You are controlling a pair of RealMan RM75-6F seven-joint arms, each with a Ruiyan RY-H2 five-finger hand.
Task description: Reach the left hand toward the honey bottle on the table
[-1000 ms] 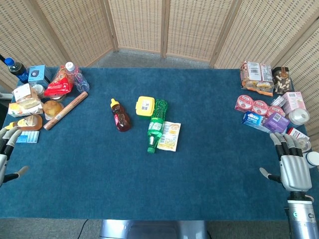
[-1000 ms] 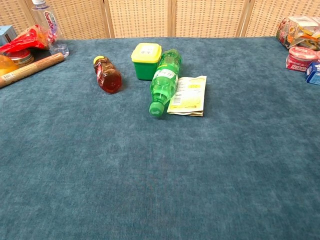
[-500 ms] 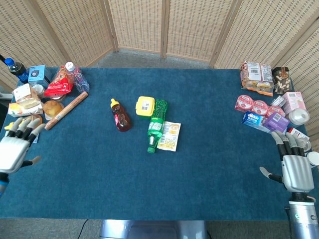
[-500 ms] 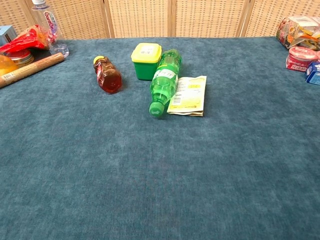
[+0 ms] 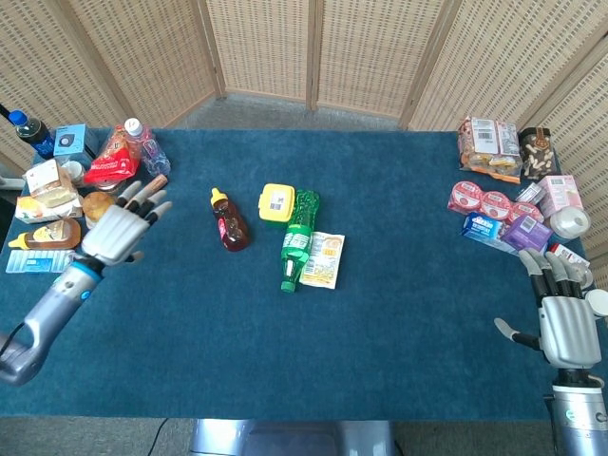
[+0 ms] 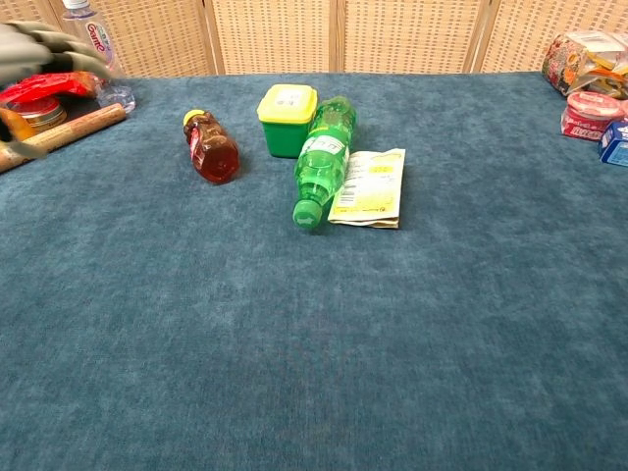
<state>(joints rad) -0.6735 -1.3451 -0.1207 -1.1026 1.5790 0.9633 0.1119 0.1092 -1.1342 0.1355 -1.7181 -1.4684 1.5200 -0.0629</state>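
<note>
Desk [image 5: 399,323] with blue cloth carries one honey bottle [image 5: 229,220], lying on its side left of centre, yellow cap pointing away. Just beside it to the right: one yellow-lidded green tub [image 5: 276,202], one green soda bottle [image 5: 298,237] lying flat, one yellow sachet [image 5: 324,259] touching it. Left hand [image 5: 121,231] hovers well left of the honey bottle, fingers spread, holding nothing. Right hand [image 5: 565,325] at the desk's right edge, fingers apart, empty.
</note>
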